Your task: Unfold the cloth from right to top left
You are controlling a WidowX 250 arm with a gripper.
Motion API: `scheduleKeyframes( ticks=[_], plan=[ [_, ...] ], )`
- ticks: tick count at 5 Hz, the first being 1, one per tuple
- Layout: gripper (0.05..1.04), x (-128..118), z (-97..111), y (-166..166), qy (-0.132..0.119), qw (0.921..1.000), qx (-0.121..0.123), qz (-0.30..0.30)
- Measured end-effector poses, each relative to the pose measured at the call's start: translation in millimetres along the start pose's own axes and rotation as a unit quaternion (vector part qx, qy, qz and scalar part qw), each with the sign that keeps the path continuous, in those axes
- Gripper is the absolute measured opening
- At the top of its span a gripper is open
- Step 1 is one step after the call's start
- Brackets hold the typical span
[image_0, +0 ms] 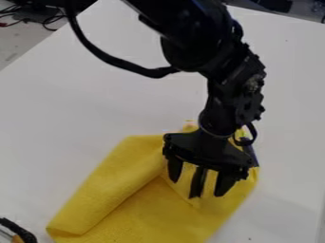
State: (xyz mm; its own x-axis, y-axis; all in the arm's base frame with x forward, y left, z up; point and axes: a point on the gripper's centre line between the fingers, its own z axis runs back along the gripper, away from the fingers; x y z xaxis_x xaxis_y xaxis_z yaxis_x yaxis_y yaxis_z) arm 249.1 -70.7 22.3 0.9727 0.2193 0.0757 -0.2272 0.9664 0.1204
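Jaws spread over folded yellow cloth (105,199), white tabletop (82,104), dark cables (45,23) past its upper-left edge

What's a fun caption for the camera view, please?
Black robot tool hangs over a partly folded yellow cloth on a white table.

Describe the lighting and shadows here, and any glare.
Camera view: even, soft light over the pale table, with no strong glare; gentle shading along the yellow cloth's fold; faint highlights on the black arm, otherwise too dark to show much detail.
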Motion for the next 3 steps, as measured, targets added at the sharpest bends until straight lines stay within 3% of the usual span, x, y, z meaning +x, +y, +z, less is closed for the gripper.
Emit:
scheduleKeyframes(
  ticks=[1,3],
  plan=[
    [0.768,-0.7,-0.1,0.9,0.003,1.0,0.002,0.005],
    [0.209,5.8,-3.0,-1.9,-0.011,0.9995,-0.027,0.013]
  ],
)
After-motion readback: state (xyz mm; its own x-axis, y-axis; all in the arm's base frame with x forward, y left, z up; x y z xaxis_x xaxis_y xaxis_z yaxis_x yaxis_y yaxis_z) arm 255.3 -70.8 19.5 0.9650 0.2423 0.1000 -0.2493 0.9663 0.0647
